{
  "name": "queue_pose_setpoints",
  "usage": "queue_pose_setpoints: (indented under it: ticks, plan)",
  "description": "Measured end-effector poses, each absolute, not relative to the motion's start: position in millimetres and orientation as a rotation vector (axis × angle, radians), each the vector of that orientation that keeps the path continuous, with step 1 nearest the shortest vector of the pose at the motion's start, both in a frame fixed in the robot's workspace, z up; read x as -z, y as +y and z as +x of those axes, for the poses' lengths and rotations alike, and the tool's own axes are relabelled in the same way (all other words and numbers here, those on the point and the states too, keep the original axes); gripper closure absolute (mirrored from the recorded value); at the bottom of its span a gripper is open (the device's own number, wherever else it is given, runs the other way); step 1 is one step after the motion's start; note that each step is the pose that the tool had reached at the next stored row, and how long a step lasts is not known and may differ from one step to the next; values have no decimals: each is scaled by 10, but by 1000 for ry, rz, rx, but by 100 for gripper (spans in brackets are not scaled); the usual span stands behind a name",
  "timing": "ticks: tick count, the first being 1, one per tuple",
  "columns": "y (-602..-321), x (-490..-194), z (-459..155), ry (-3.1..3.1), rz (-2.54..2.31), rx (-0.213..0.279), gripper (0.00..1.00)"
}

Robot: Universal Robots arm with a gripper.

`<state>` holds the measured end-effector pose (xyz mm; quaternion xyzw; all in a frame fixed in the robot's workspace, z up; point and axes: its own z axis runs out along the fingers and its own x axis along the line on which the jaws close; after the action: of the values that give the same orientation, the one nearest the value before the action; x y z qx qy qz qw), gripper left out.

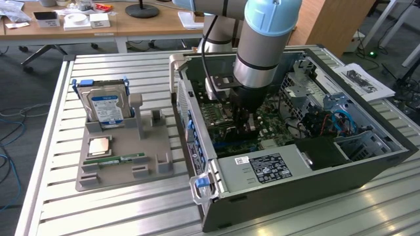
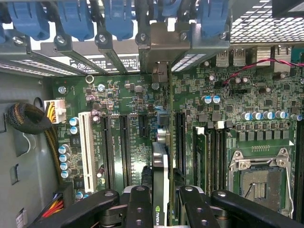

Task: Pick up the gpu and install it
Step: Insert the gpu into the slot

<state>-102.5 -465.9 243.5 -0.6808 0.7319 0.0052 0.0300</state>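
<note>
Your gripper (image 2: 161,209) is inside the open computer case (image 1: 367,162), low over the motherboard (image 2: 133,99), and its fingers (image 2: 137,209) are clamped on the gpu (image 2: 160,171), seen edge-on as a thin card with its metal bracket end (image 2: 159,71) up by the case's rear slot covers (image 2: 71,42). So pickup is done; you're in the install step. The card sits over the motherboard, running along the long black expansion slots (image 2: 124,147), between the white slot (image 2: 86,147) and the memory slots (image 2: 209,156). I can't tell whether its edge is already touching a slot or just above it. In my judgement, seating calls for keeping the card upright and parallel to the slot, bracket lined up with the rear opening, then a straight push toward the motherboard. The hard drive (image 1: 108,108) and memory stick (image 1: 121,159) rest on the grey tray (image 1: 118,179) outside the case.
</note>
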Motion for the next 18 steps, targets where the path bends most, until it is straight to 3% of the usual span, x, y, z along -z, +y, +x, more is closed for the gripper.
queue_pose_setpoints:
  ticks: [18]
  plan:
    - [-4657, -2428, -1030, 2263, -2091, -19, 73]
